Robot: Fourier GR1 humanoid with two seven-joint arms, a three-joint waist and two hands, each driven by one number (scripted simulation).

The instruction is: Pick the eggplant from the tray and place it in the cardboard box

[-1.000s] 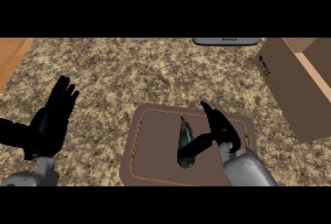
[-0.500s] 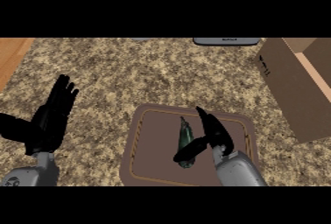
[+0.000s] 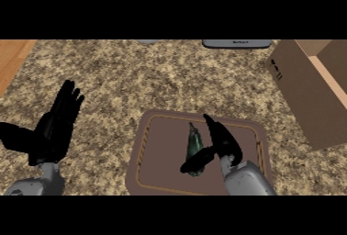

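On the brown tray (image 3: 150,151) near the lower middle of the speckled counter (image 3: 156,78), the dark green eggplant (image 3: 194,148) lies lengthwise, its narrow stem end pointing away from the robot. Compared with 0.5 s ago, the right hand (image 3: 218,143) has shifted slightly toward the eggplant, and its thumb now reaches across the eggplant's near end, touching or overlapping it. Compared with 1 s ago, the same hand sits lower and closer to the vegetable, which itself has not moved on the tray. The right hand's fingers are straight and held together, pointing up and away along the eggplant's right side, with the thumb spread out to the left; nothing is clasped yet. The grey right forearm enters from the lower edge over the tray's near right corner. The left hand (image 3: 55,128) rests at the left of the view, fingers straight and pointing up, unchanged. The cardboard box (image 3: 305,92) stands at the right edge, well apart from the tray.
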